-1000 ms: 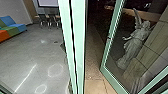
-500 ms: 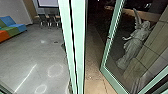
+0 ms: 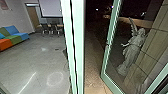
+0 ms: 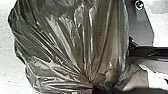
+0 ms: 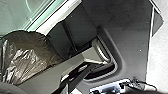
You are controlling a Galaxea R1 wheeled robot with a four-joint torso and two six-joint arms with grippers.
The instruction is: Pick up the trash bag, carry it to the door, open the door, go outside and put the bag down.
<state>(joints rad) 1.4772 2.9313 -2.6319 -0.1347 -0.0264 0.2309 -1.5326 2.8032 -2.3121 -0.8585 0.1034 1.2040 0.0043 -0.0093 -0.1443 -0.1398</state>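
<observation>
As the glass door (image 3: 106, 50) stands open at one o'clock, going outside, seemingly in hand, calls for clearing the twelve-o'clock green post (image 3: 78, 50); left fingers (image 4: 98, 89) grip the trash bag (image 4: 67, 47), the right I cannot tell

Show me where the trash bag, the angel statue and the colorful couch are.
Trash bag (image 4: 67, 47): left wrist view, on the middle of its dark, creased plastic.
Angel statue (image 3: 133, 48): head view, on its robed torso.
Colorful couch (image 3: 14, 38): head view, on its green seat.

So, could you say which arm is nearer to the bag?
Left: the bag is close by its wrist; the right arm is farther off, a grey bar partly between.
</observation>
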